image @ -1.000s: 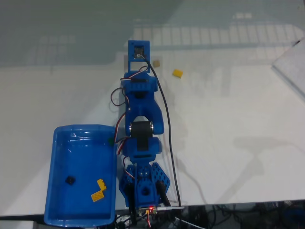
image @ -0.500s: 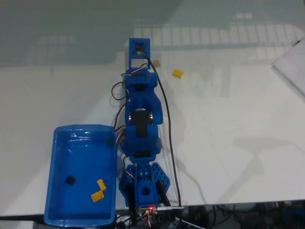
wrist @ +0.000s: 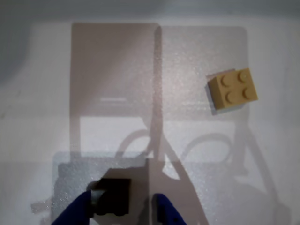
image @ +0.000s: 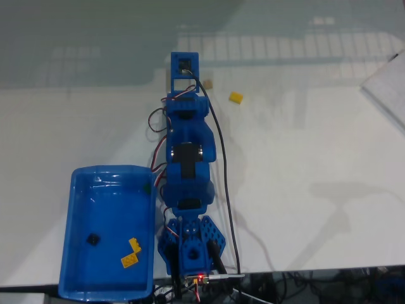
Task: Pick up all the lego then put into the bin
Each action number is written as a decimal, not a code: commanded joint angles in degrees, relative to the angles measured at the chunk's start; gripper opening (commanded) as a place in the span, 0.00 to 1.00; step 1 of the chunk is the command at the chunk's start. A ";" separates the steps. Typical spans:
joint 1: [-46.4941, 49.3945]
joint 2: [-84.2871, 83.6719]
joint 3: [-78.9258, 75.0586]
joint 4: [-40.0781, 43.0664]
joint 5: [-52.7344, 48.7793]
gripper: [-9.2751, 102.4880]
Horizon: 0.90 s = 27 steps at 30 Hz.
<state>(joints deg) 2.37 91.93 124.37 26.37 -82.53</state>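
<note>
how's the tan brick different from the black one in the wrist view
The tan brick lies in the open, upper right, four studs up. The black brick sits at the bottom edge between the blue fingertips of the gripper, its studs too dark to make out. Both rest on the white table.

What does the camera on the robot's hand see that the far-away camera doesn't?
Wrist view alone: a black brick at the bottom edge, between the blue fingertips, and four studs on the tan brick. Fixed view alone: the blue bin holding yellow bricks and a black piece, plus a yellow brick on the table. Both: the tan brick and the white table.
</note>
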 commanded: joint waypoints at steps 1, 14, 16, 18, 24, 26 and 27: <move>-0.09 0.18 -3.69 -0.70 -0.70 0.22; -0.35 -0.62 -3.78 -0.70 -1.14 0.08; -0.35 -0.70 -3.78 -0.70 -1.23 0.08; -0.35 -0.44 -3.69 -0.70 -1.14 0.08; -2.11 9.23 -1.05 -0.70 4.57 0.08; -4.13 16.08 0.18 -0.26 8.00 0.08; -5.45 20.21 0.88 0.79 9.67 0.08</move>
<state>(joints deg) -0.35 103.97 125.33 26.89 -76.29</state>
